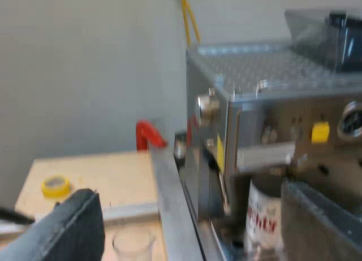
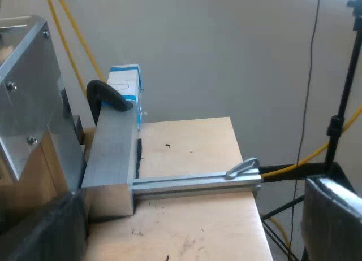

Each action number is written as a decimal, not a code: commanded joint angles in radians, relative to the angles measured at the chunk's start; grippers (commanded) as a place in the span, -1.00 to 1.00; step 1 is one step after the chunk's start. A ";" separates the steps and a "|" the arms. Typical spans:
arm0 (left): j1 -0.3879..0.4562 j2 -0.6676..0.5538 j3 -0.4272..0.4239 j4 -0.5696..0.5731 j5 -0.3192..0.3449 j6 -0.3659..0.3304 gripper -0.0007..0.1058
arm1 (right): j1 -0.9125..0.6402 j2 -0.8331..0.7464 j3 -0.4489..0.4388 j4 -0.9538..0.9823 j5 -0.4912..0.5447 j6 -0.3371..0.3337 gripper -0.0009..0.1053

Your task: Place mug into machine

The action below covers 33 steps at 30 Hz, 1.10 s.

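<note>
- The mug (image 1: 264,216), white with red lettering, stands upright at the front of the espresso machine (image 1: 271,103), tucked beneath the steel brew head. Its base is hidden, so whether it sits on the drip tray cannot be told.
- The left gripper (image 1: 189,216) faces the machine with its two fingers spread wide, pinching nothing. The mug lies just beside the finger (image 1: 322,227) on the machine's side, and whether they touch cannot be settled.
- The mug's long axis runs vertical, across the line between the fingers, and the left arm is plainly the nearer of the two.
- By this reading, the mug looks close to its place. Any next move likely turns on that one finger clearing the mug's wall without tipping it.
- A measuring glass (image 1: 133,244) stands on the wooden table (image 1: 113,176) between the fingers, well apart from the mug.
- The right gripper (image 2: 195,207) hangs above the table beside the machine's side panel, fingers spread and empty.
</note>
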 commanded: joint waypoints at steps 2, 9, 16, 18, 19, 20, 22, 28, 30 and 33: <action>-0.003 -0.140 -0.019 0.115 -0.014 -0.001 0.28 | 0.002 -0.112 0.013 0.016 0.008 -0.002 0.48; 0.002 -0.132 -0.024 0.194 -0.024 0.006 0.28 | 0.002 -0.192 0.058 0.137 0.003 -0.003 0.48; 0.002 -0.132 0.030 0.105 -0.108 0.006 0.28 | 0.002 -0.190 0.169 -0.044 -0.046 0.004 0.48; 0.002 -0.132 0.061 0.059 -0.127 0.006 0.28 | 0.002 -0.190 0.208 -0.091 -0.046 0.003 0.48; 0.002 -0.132 0.089 0.022 -0.130 0.006 0.28 | 0.002 -0.190 0.228 -0.109 -0.046 0.003 0.48; 0.002 -0.132 0.117 -0.012 -0.129 0.006 0.28 | 0.002 -0.190 0.250 -0.120 -0.046 0.003 0.48; 0.002 -0.132 0.148 -0.045 -0.129 0.006 0.28 | 0.002 -0.187 0.274 -0.123 -0.046 0.003 0.48; 0.002 -0.130 0.257 -0.133 -0.129 0.006 0.28 | 0.002 -0.188 0.373 -0.115 -0.046 0.003 0.48; 0.002 -0.130 0.321 -0.152 -0.129 0.006 0.28 | 0.002 -0.188 0.413 -0.115 -0.046 0.003 0.48; 0.002 -0.130 0.363 -0.152 -0.129 0.006 0.28 | 0.002 -0.188 0.456 -0.115 -0.046 0.003 0.48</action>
